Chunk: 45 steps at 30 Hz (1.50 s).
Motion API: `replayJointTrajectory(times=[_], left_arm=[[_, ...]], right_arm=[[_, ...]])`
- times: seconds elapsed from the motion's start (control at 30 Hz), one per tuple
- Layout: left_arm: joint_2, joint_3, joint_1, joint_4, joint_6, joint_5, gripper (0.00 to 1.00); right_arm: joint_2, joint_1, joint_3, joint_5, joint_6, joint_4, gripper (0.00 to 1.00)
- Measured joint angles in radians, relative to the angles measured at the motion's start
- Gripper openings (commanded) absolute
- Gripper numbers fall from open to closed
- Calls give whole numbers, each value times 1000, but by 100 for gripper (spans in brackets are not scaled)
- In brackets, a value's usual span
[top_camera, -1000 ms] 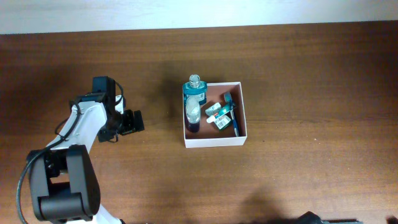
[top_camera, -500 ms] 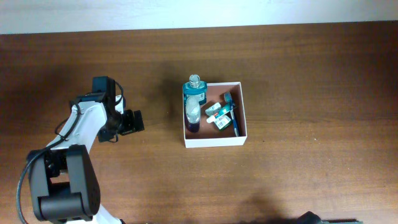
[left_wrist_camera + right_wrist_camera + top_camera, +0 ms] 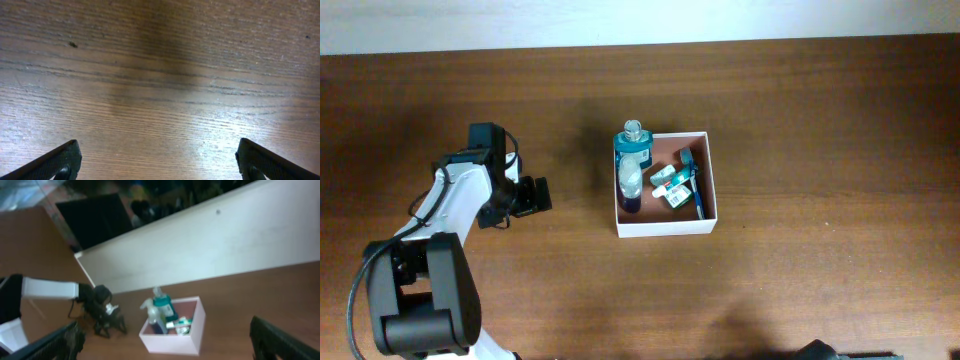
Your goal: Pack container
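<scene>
**Left end effector** [image 3: 536, 196]: it is gaping wide and carrying nothing, as the left wrist view shows only wood grain between the finger tips. It is hovering low over the dark brown wooden bench [image 3: 820, 150] at left centre of the overhead frame, well apart from the container.

**Right end effector** [image 3: 167, 342]: it is also spread wide and empty. It is facing sideways from high beyond the frame's lower edge.

**Square white-walled container with reddish-brown floor** [image 3: 665, 229]: it is sitting at frame centre. It is holding a clear teal-labelled bottle [image 3: 632, 165], small teal-and-white tubes [image 3: 670, 187] and a blue toothbrush [image 3: 698, 195].

**Step in hand:** packing is probably finishing, since no loose item is showing on the bench. The next move likely calls for parking the arms clear of the container.

**Left arm pose** [image 3: 460, 200]: the white link is bending back from the wrist toward the black base at lower left.
</scene>
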Motion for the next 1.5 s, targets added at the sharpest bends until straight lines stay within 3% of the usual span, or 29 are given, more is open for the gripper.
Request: replayJointTrajectory(times=[0.5,0.83,1.2,1.5], left_arm=[[0,0,0,0,0,-6,99],[0,0,0,0,0,-7,99],[0,0,0,0,0,-7,100],[0,0,0,0,0,-7,99]], right_arm=[[3,0,-744,-108,40,585,98],[5,0,-1070,-111,46,842,98],[4,0,-1184,-111,51,1021,98],[4,0,-1191,-91,54,1021,98]])
